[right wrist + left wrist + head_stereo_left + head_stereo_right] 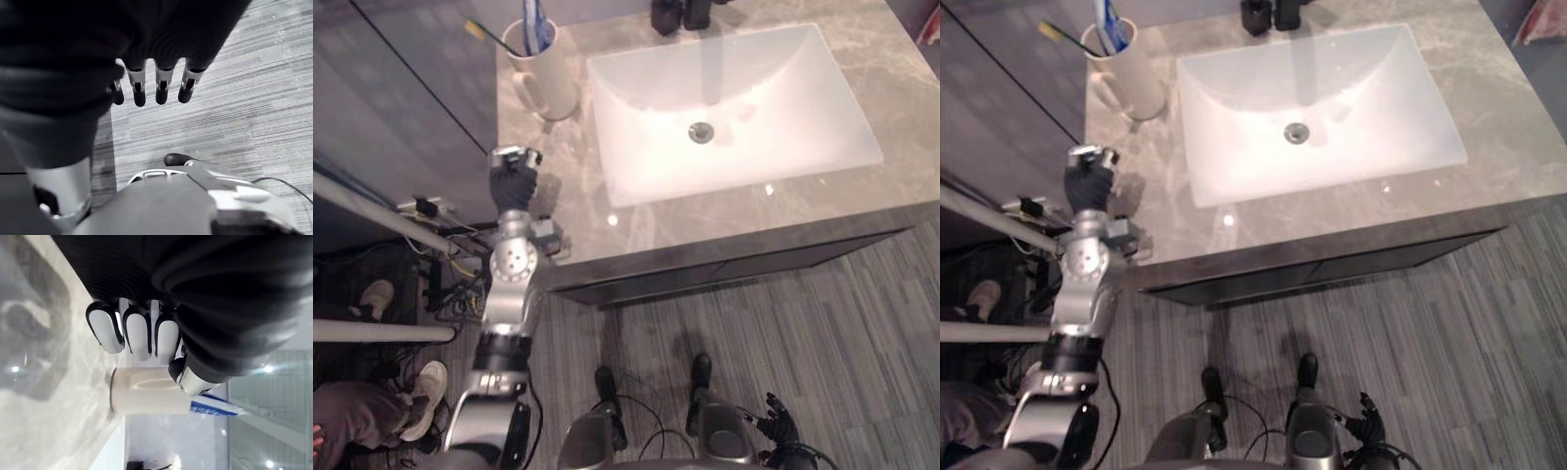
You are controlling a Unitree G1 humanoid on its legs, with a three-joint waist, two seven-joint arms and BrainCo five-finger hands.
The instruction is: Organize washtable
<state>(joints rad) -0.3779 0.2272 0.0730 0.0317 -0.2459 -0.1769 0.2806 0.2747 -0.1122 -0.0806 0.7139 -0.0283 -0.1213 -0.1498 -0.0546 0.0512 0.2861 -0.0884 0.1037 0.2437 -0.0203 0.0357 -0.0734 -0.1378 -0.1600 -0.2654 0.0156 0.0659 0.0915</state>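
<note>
Left hand [514, 181] is at the tabletop's [646, 223] left front edge, fingers curled in, holding nothing. The cup [546, 76] (toothbrush [491, 35] and toothpaste [536, 24] inside) stands upright at the back left, just beside the sink [783, 78] and apart from my fingers. Right hand [149, 85] hangs relaxed over the floor [230, 112]. My call if the cup needs moving: uncurl first, come in from the side, wrap the body rather than the handle, keep it upright.
</note>
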